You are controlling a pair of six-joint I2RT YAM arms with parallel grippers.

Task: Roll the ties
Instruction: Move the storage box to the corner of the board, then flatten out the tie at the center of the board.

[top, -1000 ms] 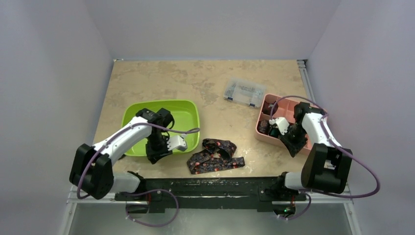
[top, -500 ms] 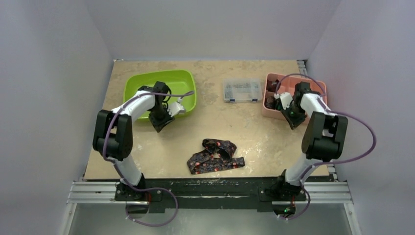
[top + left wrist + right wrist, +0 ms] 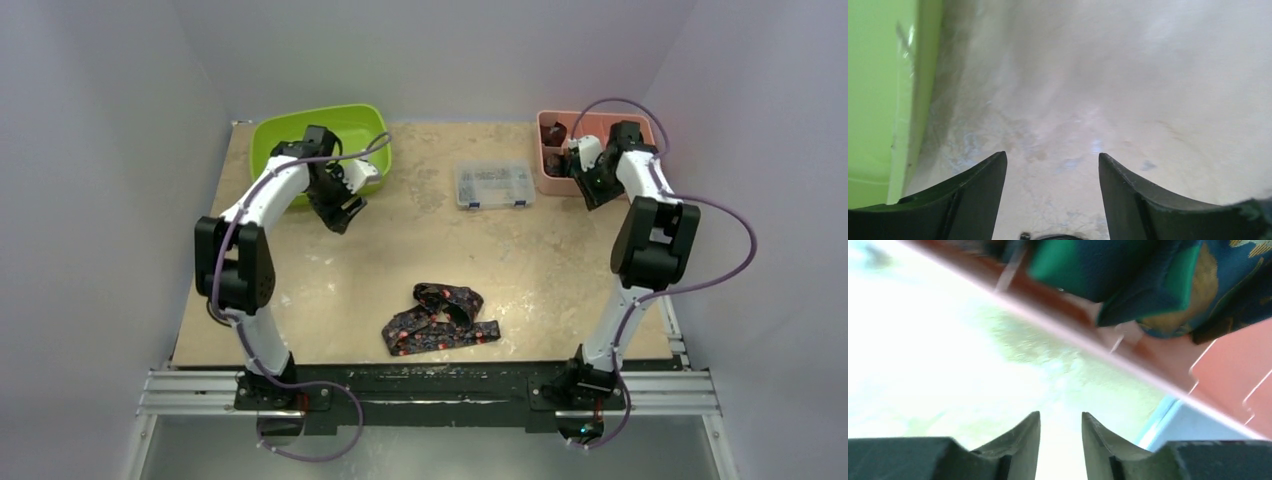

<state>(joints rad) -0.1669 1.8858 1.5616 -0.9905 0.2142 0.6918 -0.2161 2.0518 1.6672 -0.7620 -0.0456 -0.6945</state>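
Observation:
A black necktie with small red dots (image 3: 437, 318) lies loosely folded on the table near the front middle, far from both grippers. My left gripper (image 3: 340, 213) is open and empty over bare table just in front of the green tray (image 3: 300, 132); in the left wrist view the gripper (image 3: 1052, 157) has the tray wall (image 3: 883, 100) at its left. My right gripper (image 3: 591, 193) is slightly open and empty beside the pink divided box (image 3: 600, 124). In the right wrist view the gripper (image 3: 1060, 415) is just outside the box wall (image 3: 1168, 362), with a rolled teal tie (image 3: 1118, 275) inside. Dark coils (image 3: 553, 135) sit in the box.
A clear plastic box of small parts (image 3: 492, 185) stands at the back middle between the two arms. The green tray and the pink box sit against the back wall, in the left and right corners. White walls close the table on three sides.
Both arms have stretched from the front to the back of the table. The green tray and the pink box have moved back with them. The black tie has not moved.

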